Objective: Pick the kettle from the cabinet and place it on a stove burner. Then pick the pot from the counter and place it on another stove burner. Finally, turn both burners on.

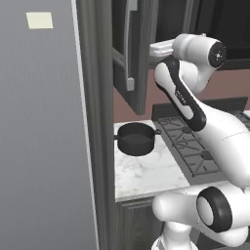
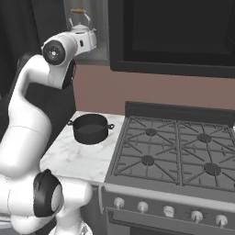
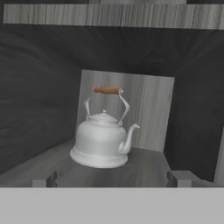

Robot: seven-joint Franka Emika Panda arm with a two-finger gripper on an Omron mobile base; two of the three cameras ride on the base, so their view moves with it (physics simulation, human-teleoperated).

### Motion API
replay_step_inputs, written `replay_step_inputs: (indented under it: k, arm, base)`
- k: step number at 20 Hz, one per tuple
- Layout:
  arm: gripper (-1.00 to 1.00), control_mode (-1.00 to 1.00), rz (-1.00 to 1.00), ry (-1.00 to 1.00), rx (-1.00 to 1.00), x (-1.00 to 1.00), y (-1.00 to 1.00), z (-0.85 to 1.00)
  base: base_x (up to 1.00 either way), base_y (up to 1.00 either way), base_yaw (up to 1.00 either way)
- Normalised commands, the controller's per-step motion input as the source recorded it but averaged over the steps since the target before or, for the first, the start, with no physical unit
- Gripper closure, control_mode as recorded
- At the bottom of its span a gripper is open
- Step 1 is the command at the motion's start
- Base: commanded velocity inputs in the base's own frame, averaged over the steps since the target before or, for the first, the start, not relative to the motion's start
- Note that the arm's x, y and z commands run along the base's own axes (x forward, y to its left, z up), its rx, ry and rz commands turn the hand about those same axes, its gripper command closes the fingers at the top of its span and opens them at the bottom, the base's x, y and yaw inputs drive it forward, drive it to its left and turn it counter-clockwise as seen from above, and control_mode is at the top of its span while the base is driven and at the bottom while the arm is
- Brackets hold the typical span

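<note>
While the kettle (image 3: pixel 102 141) stands upright on the cabinet (image 3: pixel 39 113) shelf, gripper (image 3: pixel 112 179) jaws spread wide and empty before it, pot (image 2: pixel 91 128) on counter (image 2: pixel 73 158).

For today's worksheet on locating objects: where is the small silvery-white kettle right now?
The silvery-white kettle stands upright on the grey wood-grain cabinet shelf, ahead of the open jaws in the hand view.

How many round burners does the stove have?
4 burners show in the right base view: back left, back right, front left, front right. The picture's edge may hide more.
</note>
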Motion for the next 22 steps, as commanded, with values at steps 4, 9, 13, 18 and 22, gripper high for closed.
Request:
replay_step_inputs:
  k: [4, 9, 13, 18, 22]
  arm:
    - [-1.00, -1.00, 0.00, 0.00, 0.00, 0.29, 0.02, 0.10]
    - [-1.00, -1.00, -0.03, 0.00, -0.01, 0.34, 0.04, 0.05]
    - [-1.00, -1.00, -0.06, 0.00, -0.02, 0.31, 0.04, 0.05]
    - [-1.00, -1.00, -0.08, 0.00, -0.03, 0.30, 0.12, 0.00]
    - [-1.00, -1.00, -0.08, 0.00, -0.03, 0.29, 0.19, 0.00]
  base:
    - [0.00, 0.00, 0.00]
    - [0.00, 0.00, 0.00]
    - [0.00, 0.00, 0.00]
    - [0.00, 0.00, 0.00]
    - [0.00, 0.00, 0.00]
